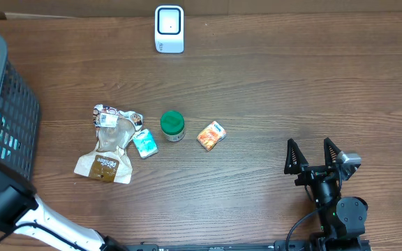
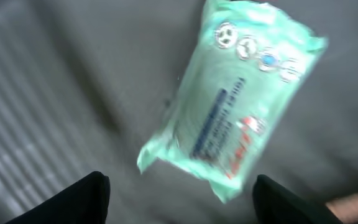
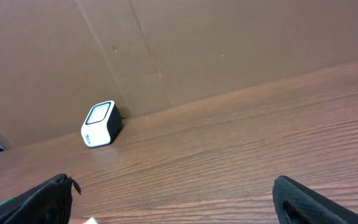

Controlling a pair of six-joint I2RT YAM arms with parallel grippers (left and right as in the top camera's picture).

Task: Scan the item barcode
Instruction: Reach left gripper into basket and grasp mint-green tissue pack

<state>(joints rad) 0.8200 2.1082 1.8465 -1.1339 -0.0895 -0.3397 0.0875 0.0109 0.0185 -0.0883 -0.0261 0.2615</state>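
Note:
In the left wrist view a pale green packet (image 2: 238, 99) with blue and red print shows blurred against the grey inside of the basket (image 2: 30, 124). It is beyond my left gripper (image 2: 182, 190), whose fingers stand apart with nothing between them. The white barcode scanner (image 1: 169, 28) stands at the table's far edge, also seen as the scanner (image 3: 100, 124) in the right wrist view. My right gripper (image 1: 310, 150) rests open and empty at the front right, far from every item. In the overhead view the left gripper is hidden at the basket.
The dark mesh basket (image 1: 5, 104) fills the left edge. Mid-table lie a brown and white bag (image 1: 107, 150), a small teal packet (image 1: 144, 143), a green-lidded jar (image 1: 172, 125) and an orange packet (image 1: 211, 135). A cardboard wall (image 3: 197, 50) backs the table.

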